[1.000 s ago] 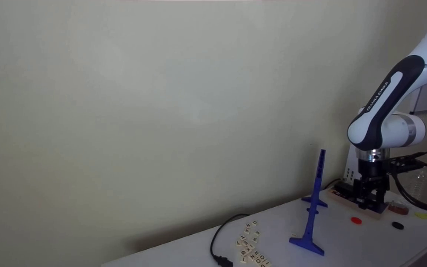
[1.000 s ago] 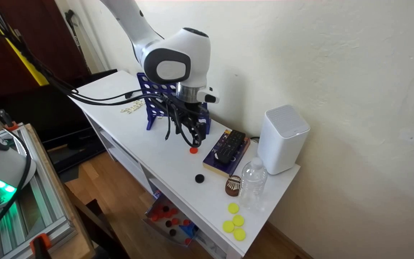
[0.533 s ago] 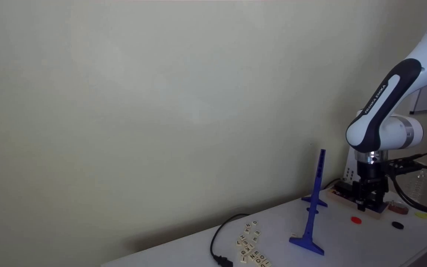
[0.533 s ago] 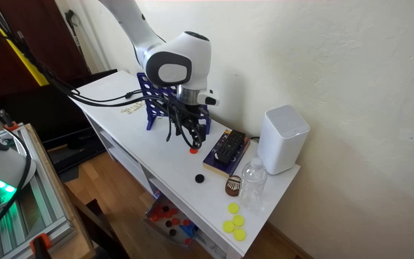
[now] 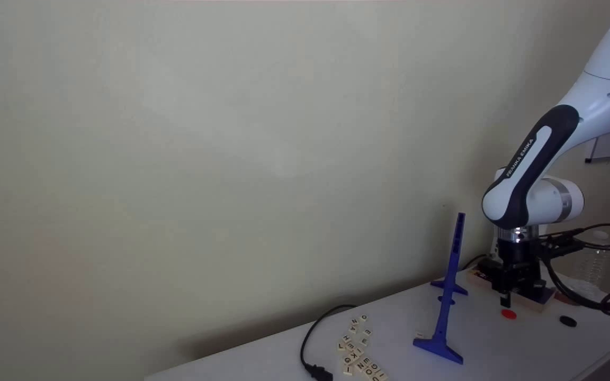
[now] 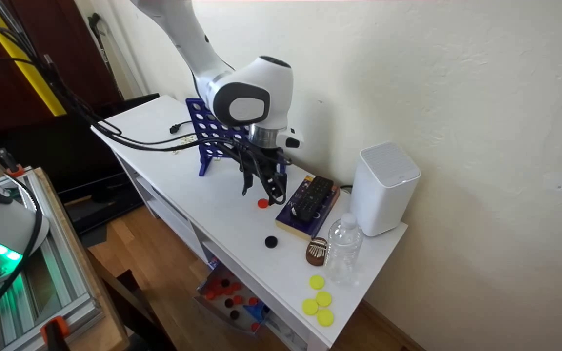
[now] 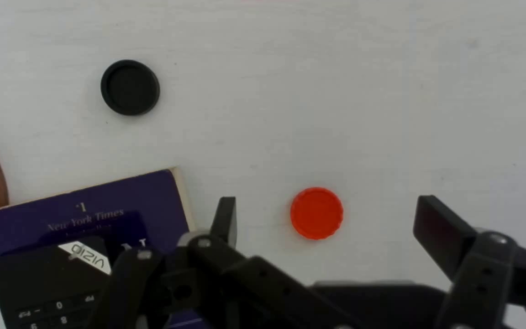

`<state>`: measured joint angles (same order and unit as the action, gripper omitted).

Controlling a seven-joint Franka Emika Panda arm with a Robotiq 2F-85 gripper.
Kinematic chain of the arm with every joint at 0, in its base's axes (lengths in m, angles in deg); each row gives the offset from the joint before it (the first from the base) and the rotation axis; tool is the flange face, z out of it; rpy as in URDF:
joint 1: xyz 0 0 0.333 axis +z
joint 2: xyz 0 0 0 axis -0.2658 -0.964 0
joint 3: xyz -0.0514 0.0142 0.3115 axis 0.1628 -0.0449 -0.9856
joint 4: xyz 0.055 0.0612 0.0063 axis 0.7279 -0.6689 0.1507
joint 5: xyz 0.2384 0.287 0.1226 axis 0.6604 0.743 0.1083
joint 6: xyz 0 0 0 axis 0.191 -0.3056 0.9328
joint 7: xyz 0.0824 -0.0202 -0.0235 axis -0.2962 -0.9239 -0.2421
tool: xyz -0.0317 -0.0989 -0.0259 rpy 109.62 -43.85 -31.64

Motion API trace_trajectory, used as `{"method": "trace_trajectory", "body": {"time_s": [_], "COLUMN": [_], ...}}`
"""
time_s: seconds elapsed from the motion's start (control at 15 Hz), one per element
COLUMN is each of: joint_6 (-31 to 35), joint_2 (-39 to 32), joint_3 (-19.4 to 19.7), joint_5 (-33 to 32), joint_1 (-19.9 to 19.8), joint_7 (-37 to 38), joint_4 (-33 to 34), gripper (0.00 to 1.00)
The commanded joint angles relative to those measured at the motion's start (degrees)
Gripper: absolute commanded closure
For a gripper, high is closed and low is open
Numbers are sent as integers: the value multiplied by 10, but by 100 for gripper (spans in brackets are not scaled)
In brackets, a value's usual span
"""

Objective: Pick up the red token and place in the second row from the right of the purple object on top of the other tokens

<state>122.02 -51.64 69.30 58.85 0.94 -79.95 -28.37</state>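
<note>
The red token (image 7: pixel 317 213) lies flat on the white table, and both exterior views show it too. Above it my gripper (image 7: pixel 327 201) stands open, its fingers (image 7: pixel 224 219) spread wide on either side of the token without touching it. In an exterior view one fingertip hangs just over the token (image 5: pixel 509 314). The purple object (image 5: pixel 450 280) stands upright on flared feet, seen edge-on there. An exterior view gives its holed face (image 6: pixel 204 166), with the arm covering much of the right part. I cannot make out the other tokens in it.
A dark blue book (image 7: pixel 121 196) with a black remote (image 6: pixel 312 197) on it lies close beside the gripper. Nearby are a black token (image 6: pixel 271 242), a thumb piano (image 6: pixel 316 252), a clear bottle (image 6: pixel 343 248), several yellow tokens (image 6: pixel 323 298) and a white box (image 6: pixel 383 190). Letter tiles (image 5: pixel 355 355) lie beyond the purple object.
The arm has come lower and shifted in over the red token, and the gripper looks turned, with its fingers now apart in view. The gripper has stayed open; the token has not moved.
</note>
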Motion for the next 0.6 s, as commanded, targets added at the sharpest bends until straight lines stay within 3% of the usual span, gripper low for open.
{"method": "trace_trajectory", "body": {"time_s": [0.0,0.53], "joint_6": [-24,-35], "joint_2": [-38,-80], "joint_3": [-4,-8], "joint_5": [-17,-21], "joint_1": [0,2], "joint_7": [4,0], "joint_4": [48,97], "gripper": [0,0]}}
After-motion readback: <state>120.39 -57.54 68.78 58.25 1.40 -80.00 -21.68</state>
